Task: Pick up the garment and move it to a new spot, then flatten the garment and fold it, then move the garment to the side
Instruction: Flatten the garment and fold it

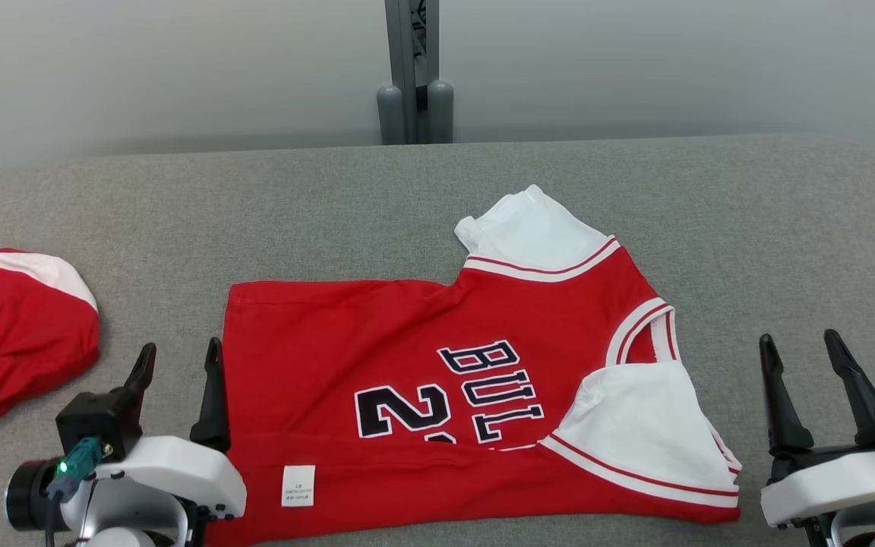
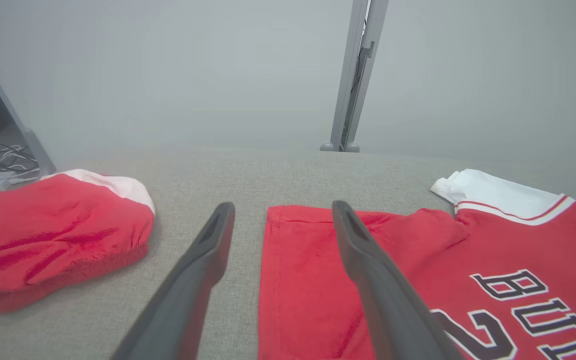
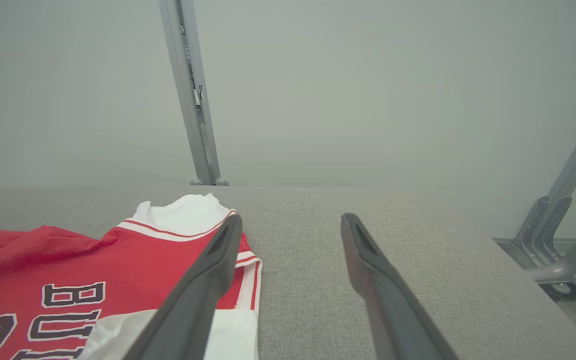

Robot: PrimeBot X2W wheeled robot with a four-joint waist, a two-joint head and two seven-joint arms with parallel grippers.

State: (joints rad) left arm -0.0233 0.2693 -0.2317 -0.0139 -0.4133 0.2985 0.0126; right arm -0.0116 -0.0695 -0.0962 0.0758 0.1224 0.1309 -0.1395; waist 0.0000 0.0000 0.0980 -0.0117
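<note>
Head view: garment (image 1: 437, 395) edge just beside left pincer (image 1: 182, 346), apart from right pincer (image 1: 798, 336).

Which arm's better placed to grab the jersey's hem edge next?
Left, likely. The left gripper has open jaws straddling the hem of the jersey; the right gripper sits over bare table.

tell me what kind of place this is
Likely a robot test room or lab, not a home: a grey fabric-covered table, plain pale panels and a metal post behind it, and a red jersey laid out on it.
</note>
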